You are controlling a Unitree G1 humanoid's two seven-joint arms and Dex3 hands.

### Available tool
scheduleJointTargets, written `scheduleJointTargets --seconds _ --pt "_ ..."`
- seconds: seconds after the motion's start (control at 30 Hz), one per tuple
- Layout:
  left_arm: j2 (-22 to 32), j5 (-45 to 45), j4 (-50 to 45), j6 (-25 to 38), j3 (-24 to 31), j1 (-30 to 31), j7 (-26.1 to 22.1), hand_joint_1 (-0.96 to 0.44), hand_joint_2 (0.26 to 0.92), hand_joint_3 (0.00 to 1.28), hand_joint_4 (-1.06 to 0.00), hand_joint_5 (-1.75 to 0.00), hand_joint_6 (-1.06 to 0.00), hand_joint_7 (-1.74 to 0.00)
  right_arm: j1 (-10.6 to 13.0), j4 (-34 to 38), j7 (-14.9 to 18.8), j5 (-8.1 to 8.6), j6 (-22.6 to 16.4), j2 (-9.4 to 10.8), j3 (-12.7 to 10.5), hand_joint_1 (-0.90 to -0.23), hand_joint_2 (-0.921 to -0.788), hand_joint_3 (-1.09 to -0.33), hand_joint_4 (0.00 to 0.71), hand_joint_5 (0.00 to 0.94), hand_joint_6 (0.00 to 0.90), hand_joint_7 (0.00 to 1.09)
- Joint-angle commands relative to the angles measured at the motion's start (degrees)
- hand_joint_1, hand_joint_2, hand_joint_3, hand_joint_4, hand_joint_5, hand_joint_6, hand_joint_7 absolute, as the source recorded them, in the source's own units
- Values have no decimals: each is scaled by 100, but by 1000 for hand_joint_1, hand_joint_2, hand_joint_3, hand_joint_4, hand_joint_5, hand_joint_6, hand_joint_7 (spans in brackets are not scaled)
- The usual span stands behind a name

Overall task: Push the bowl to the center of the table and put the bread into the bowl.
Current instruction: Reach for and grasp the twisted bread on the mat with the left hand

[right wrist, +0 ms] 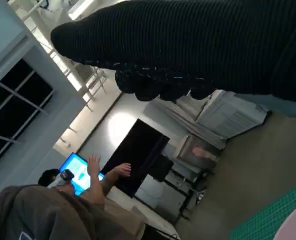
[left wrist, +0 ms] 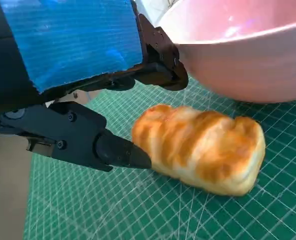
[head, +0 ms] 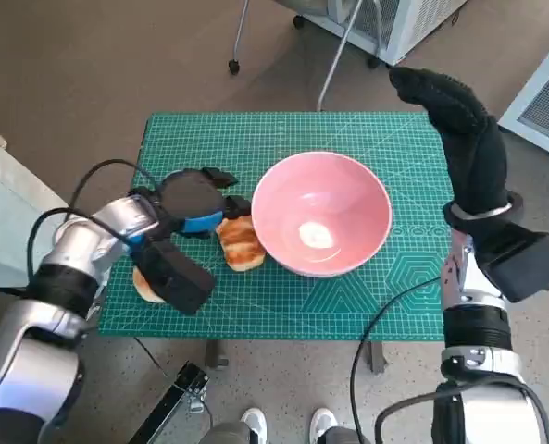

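L hand (head: 189, 205) low over the green mat (head: 367, 305), fingers (left wrist: 120, 152) spread, one tip touching end of the bread (head: 241, 242), another reaching over it; nothing gripped. A 2nd bread piece (head: 145, 286) lies nearer the mat's front edge, partly under the L wrist. Bread lies beside the pink bowl (head: 321, 214), approx mid-table, upright. R hand (head: 459, 129) raised past the mat's far R corner, fingers straight, holding nothing. Person at a screen (right wrist: 78, 167) in the background.
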Motion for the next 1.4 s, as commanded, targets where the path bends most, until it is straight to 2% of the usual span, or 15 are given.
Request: scheduleJointTargets --seconds 0.03,0.3,0.53,0.57,0.6,0.63,0.67,0.7,0.73,0.8,1.0,1.17,1.4 --pt "-230 119 308 79 -216 -239 188 -330 905 3 -471 -12 -527 -184 176 16 -53 -40 -2 -32 24 -634 -921 -801 219 21 -1 569" --pt "-536 141 753 169 -495 -333 374 -305 903 1 -528 -36 -555 -215 206 62 -122 -110 -55 -50 33 -635 -921 -803 220 22 -1 571" --pt "-748 -126 1174 192 -462 -336 74 -176 910 14 -642 -83 -633 -279 252 23 -156 -108 -37 -94 31 -635 -921 -811 221 21 -1 573" --pt "-764 -176 1218 195 -448 -336 12 -238 914 99 -682 -105 -577 -694 258 11 -163 -107 -32 -96 32 -636 -921 -811 221 21 -1 572" --pt "-775 -237 1268 192 -425 -332 -53 -277 917 162 -706 -119 -531 -970 264 -2 -166 -102 -23 -101 33 -637 -921 -811 220 21 -1 572" --pt "-780 -280 1302 189 -413 -330 -96 -222 918 177 -653 -358 -526 -1053 267 -10 -170 -99 -16 -104 34 -637 -921 -811 220 21 -1 572" --pt "-778 -325 1338 187 -395 -330 -140 -142 919 207 -564 -714 -507 -1186 273 -26 -166 -88 -5 -106 33 -638 -921 -812 220 21 -1 572" --pt "-775 -362 1365 185 -389 -332 -170 -91 920 208 -537 -927 -507 -1247 277 -36 -164 -80 4 -107 33 -638 -921 -812 220 21 -1 571" --pt "-771 -411 1405 201 -374 -335 -224 -73 920 209 -528 -1003 -507 -1269 286 -53 -160 -67 10 -107 30 -638 -921 -812 220 21 -1 570" --pt "-760 -482 1456 246 -361 -340 -315 -30 920 170 -568 -1168 -536 -1241 297 -75 -163 -55 19 -104 27 -637 -921 -812 219 20 -1 566" --pt "-729 -666 1534 500 -321 -336 -697 -3 918 128 -610 -1318 -599 -1116 312 -127 -197 -52 51 -83 27 -628 -921 -812 219 20 -1 559" --pt "-707 -815 1560 689 -293 -288 -960 -1 920 125 -575 -1419 -651 -1007 313 -123 -242 -85 46 -62 42 -625 -921 -814 220 20 -1 552" --pt "-571 -1023 1502 813 -206 -248 -1180 0 920 151 -516 -1509 -656 -973 300 -77 -271 -95 40 -51 75 -626 -921 -815 220 20 -1 543"
